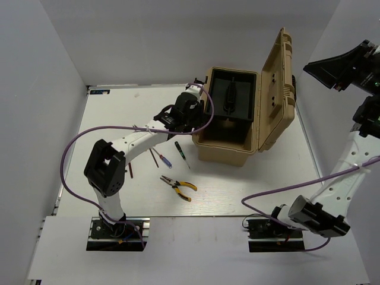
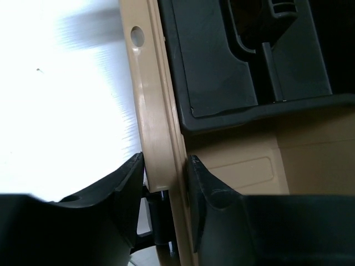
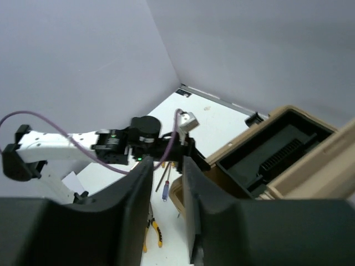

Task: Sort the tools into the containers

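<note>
An open tan toolbox (image 1: 270, 104) with a black tray (image 1: 233, 98) stands at the back of the table. My left gripper (image 2: 166, 166) straddles its left wall (image 2: 155, 122), one finger outside and one inside, both pressed against it; from above the left gripper (image 1: 198, 120) sits at the box's rim. On the table lie yellow-handled pliers (image 1: 179, 187), a green/black screwdriver (image 1: 179, 149) and a blue/red screwdriver (image 1: 162, 159). My right gripper (image 3: 166, 183) hangs high at the right (image 1: 310, 68), slightly open, nothing between its fingers.
The toolbox lid (image 1: 279, 77) stands upright on the right side. A thin dark red tool (image 1: 131, 172) lies near the left arm's elbow. White walls enclose the table on the left, back and right. A purple cable (image 1: 77, 142) loops off the left arm.
</note>
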Tool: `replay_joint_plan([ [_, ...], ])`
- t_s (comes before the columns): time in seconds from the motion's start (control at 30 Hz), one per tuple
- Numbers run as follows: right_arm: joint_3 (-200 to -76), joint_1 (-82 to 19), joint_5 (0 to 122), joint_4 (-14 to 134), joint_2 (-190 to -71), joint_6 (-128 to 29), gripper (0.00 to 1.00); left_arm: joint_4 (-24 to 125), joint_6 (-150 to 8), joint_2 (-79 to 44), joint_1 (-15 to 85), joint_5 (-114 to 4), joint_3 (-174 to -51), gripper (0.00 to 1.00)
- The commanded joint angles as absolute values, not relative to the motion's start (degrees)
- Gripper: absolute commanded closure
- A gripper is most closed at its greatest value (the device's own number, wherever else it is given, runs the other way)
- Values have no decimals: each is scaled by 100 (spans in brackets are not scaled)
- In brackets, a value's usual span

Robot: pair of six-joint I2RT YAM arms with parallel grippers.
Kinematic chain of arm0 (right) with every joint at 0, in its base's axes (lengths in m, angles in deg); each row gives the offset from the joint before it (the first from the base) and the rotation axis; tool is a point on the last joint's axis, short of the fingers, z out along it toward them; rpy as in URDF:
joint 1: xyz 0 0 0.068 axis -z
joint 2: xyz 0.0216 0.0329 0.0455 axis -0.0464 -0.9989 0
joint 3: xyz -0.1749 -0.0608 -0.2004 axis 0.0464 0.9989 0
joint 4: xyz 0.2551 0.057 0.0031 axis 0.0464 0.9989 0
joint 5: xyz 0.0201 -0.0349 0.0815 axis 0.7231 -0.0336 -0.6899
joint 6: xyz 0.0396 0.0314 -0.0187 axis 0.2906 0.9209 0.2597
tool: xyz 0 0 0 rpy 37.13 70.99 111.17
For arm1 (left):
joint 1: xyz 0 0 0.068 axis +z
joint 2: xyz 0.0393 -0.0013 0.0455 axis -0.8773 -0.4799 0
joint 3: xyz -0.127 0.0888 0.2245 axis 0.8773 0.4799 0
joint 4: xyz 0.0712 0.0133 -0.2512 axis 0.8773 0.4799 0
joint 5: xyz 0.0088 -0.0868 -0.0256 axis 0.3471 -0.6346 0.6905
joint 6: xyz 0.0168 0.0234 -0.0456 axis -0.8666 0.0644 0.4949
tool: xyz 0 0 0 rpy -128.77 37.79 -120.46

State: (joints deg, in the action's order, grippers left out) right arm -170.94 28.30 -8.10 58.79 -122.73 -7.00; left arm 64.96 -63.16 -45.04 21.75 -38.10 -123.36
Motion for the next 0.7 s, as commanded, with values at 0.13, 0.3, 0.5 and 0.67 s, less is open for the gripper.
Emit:
replay_joint_plan([
  [0.13,-17395,2828,-407,8199,-12504,-2685,58,7763,-6715,-4606,2124,-3216,-12229,38],
  [0.3,-17914,2802,470,9780,-12794,-4084,55,7763,-6856,-4317,2072,-3216,-12229,29],
  [0.5,-18152,2653,1891,10241,-12996,-5025,55,7763,-7023,-4140,2072,-3216,-12229,27],
  [0.67,-18231,2283,3740,10400,-13058,-5455,55,7763,-7023,-4254,2072,-3330,-12229,29],
])
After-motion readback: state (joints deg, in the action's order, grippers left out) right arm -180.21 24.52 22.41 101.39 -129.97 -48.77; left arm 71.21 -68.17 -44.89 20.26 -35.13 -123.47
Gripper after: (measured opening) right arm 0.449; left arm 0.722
